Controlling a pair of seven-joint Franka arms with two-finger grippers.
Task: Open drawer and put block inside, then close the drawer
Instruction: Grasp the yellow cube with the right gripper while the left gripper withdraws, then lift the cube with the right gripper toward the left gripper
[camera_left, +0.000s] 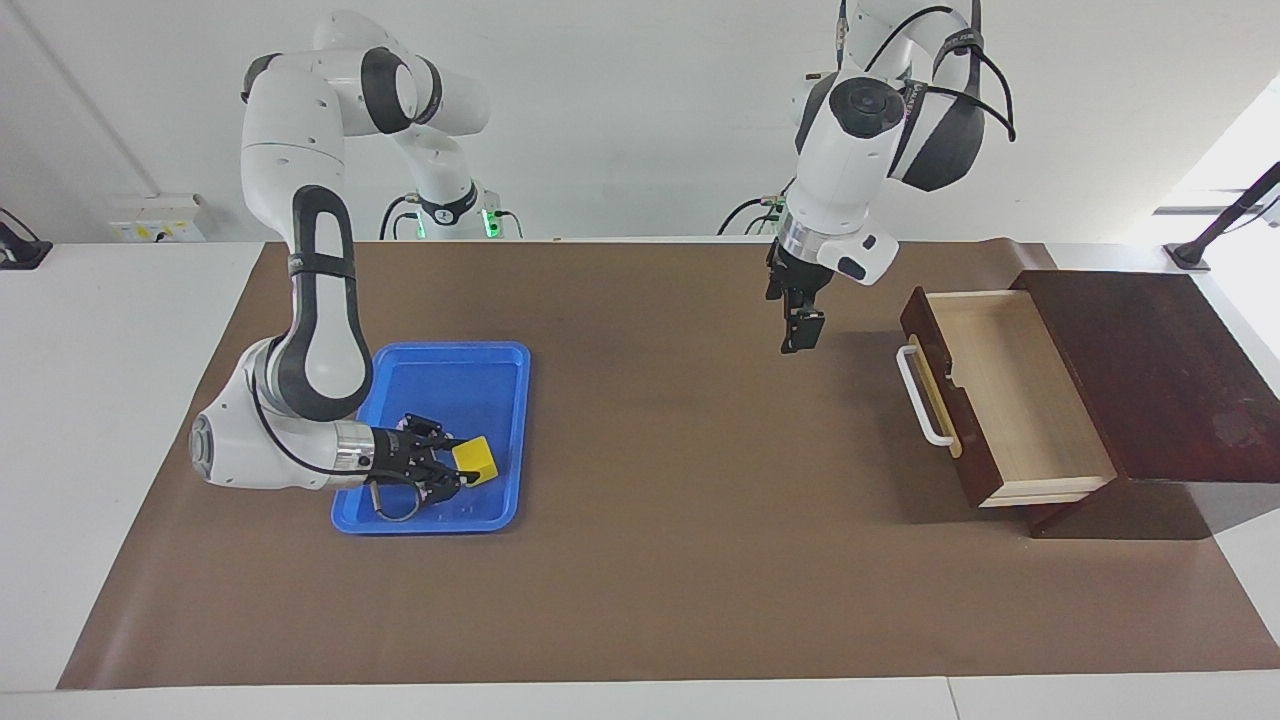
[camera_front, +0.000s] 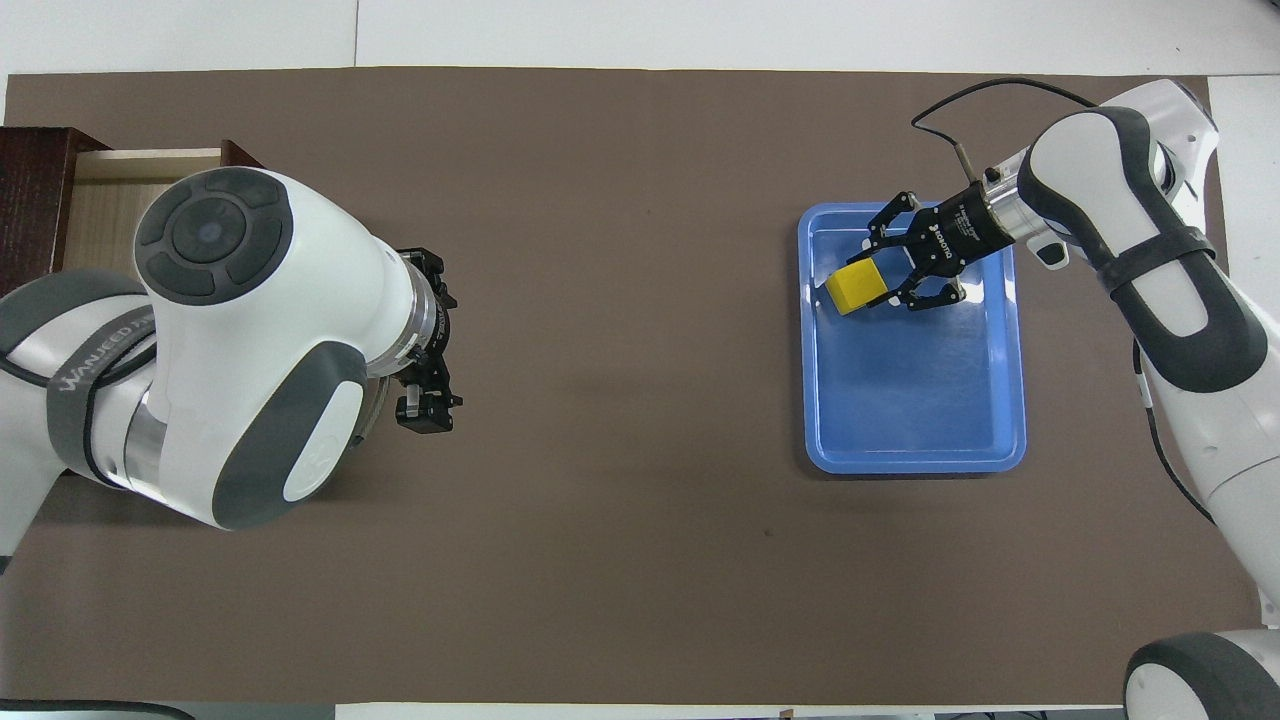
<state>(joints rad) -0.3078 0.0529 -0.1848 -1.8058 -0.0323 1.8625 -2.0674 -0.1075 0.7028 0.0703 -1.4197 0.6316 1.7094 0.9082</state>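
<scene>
A brown mat (camera_left: 640, 560) covers most of a white table (camera_left: 110, 400), leaving white margins at both ends. The wide middle stretch of the mat lies bare between the two groups of things.

Toward the right arm's end sits a shallow rectangular blue plastic tray (camera_left: 500, 370) (camera_front: 915, 430). In it rests a small bright yellow cube, the block (camera_left: 475, 460) (camera_front: 858, 287), close to the tray's rim on the side away from the robots and near the long edge facing the mat's middle. The rest of the tray floor is bare. The right gripper (camera_left: 452, 464) (camera_front: 878, 283) reaches in low and at a slant from the tray's outer side; its fingers are clamped on the block from two sides.

Toward the left arm's end stands a dark reddish-brown wooden box (camera_left: 1150, 370), and its drawer (camera_left: 1010, 400) (camera_front: 95, 205) is pulled fully out toward the mat's middle. The pale wood interior holds nothing. A white bar handle (camera_left: 920, 395) on a tan strip faces the open mat.

The left gripper (camera_left: 800, 335) (camera_front: 425, 410) hangs pointing down over bare mat, just beside the drawer's front, touching nothing. Its fingers stand apart.
</scene>
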